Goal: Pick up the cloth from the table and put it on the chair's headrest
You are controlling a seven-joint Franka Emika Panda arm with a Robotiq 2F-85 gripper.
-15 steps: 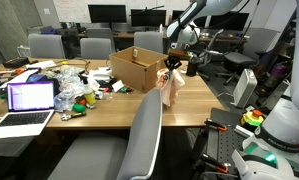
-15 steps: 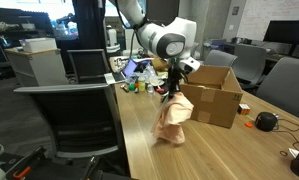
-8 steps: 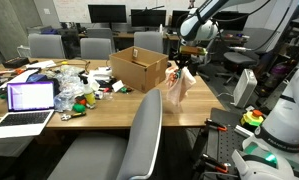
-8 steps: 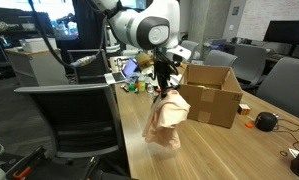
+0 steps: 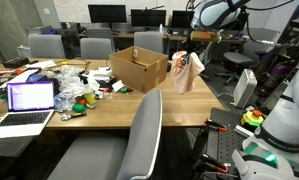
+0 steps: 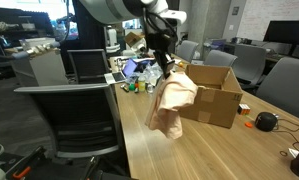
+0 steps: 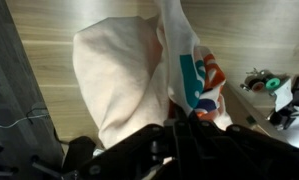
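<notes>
My gripper [image 5: 192, 47] is shut on the top of the whitish-cream cloth [image 5: 184, 74] and holds it in the air above the light-brown wooden table [image 5: 129, 112], clear of the tabletop. The cloth hangs down in folds, also seen in an exterior view [image 6: 172, 105] under the gripper [image 6: 163, 62]. In the wrist view the cloth [image 7: 124, 75] hangs from the dark fingers [image 7: 174, 140], its printed patches showing at the right. The large grey chair's headrest [image 5: 149, 97] is at the table's near edge, apart from the cloth. It also shows in an exterior view [image 6: 64, 90].
An open cardboard box [image 5: 139, 68] stands on the table beside the hanging cloth, also in an exterior view [image 6: 211, 92]. A laptop [image 5: 29, 100] and toy clutter [image 5: 79, 88] lie at one end. Smaller grey chairs [image 5: 94, 47] stand behind. Robot equipment [image 5: 279, 130] stands near.
My gripper has risen with the cloth and moved sideways along the table; the cloth now hangs higher above the tabletop than before.
</notes>
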